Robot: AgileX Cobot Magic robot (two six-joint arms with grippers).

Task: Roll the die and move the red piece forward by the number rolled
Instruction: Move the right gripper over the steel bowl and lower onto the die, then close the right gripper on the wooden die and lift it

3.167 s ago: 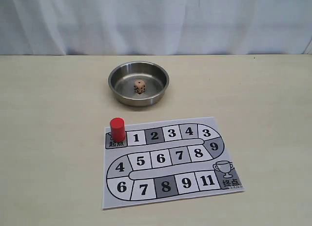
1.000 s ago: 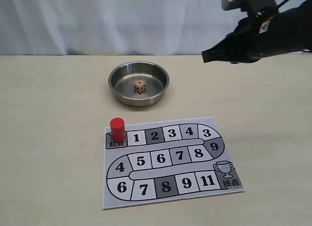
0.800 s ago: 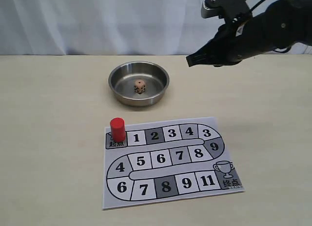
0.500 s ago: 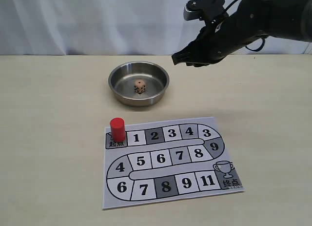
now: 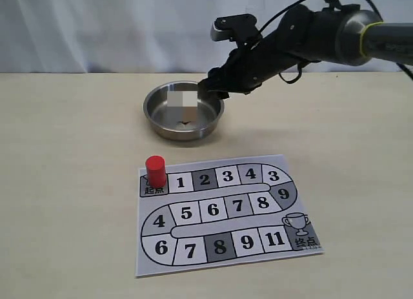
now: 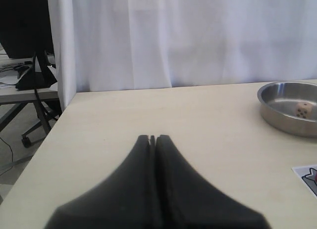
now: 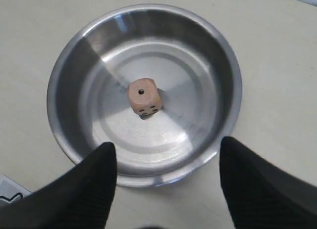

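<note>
The die [image 7: 143,96], a pale pinkish-tan cube, lies in the middle of a steel bowl [image 7: 225,66], one pip facing up. My right gripper [image 7: 166,152] hangs open above the bowl's near rim, its fingers [image 7: 99,174] apart and nothing between them. In the exterior view that gripper [image 5: 210,87] is over the right rim of the bowl [image 5: 153,115], and a blurred patch covers the die. The red piece [image 5: 155,170] stands upright on the start square of the board [image 5: 226,212]. My left gripper [image 6: 153,138] is shut over bare table, far from the bowl [image 6: 277,117] and die [image 6: 303,109].
The paper board has a numbered winding track ending at a trophy square [image 5: 298,231]. A white curtain [image 5: 97,28] runs behind the table. The table's edge [image 6: 44,145] drops off beside my left gripper, with an office chair beyond.
My right arm has swung in from the upper right, moving left and down to the bowl's right rim. The die and the red piece have stayed put.
</note>
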